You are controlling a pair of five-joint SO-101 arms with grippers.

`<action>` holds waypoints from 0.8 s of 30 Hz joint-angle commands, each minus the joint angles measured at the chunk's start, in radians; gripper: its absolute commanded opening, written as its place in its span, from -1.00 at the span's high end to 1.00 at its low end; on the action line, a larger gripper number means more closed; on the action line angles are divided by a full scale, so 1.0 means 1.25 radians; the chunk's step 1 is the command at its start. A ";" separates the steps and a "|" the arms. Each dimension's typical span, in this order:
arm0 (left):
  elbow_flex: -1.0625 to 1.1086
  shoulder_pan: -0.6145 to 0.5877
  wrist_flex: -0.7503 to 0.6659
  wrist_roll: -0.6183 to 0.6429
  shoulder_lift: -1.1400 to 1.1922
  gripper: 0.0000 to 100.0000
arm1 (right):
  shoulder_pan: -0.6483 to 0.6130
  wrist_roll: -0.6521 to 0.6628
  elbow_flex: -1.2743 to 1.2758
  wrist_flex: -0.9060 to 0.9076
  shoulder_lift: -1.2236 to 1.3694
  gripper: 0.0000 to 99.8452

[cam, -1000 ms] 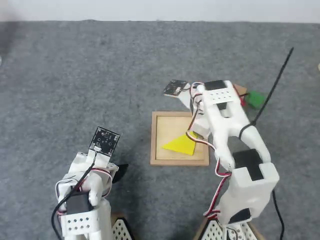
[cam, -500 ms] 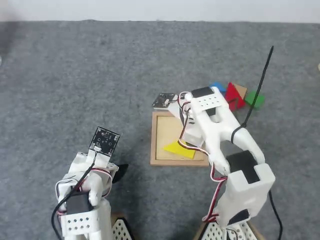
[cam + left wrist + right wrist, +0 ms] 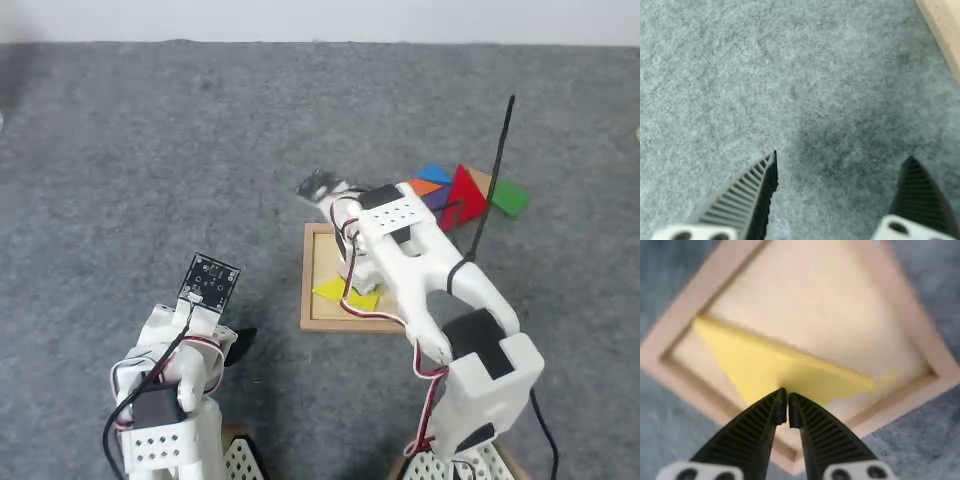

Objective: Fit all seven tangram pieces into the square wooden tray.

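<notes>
Swung left over square wooden tray (image 3: 307,285) | right gripper (image 3: 785,396) pinched closed, empty, on yellow triangle (image 3: 765,370) in tray's near half | left gripper (image 3: 841,159) spread, empty | risk: jamming triangle on rim by pushing hard

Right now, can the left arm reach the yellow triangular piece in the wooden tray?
Probably not: the right hand, shut, sits right over the yellow triangular piece, and its arm spans the square wooden tray.
</notes>
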 commanded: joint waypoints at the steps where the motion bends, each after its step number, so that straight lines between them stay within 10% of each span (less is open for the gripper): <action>1: -0.018 0.000 0.005 -0.007 -0.010 0.26 | -0.009 -0.120 -0.002 -0.067 0.009 0.92; 13: -0.018 0.000 0.005 -0.007 -0.010 0.26 | 0.050 -0.232 -0.041 -0.100 0.048 0.85; 19: -0.018 0.000 0.005 -0.007 -0.010 0.26 | -0.029 -0.236 -0.043 -0.002 -0.045 0.48; 24: -0.018 0.000 0.005 -0.007 -0.010 0.26 | -0.100 -0.237 0.005 0.052 -0.153 0.57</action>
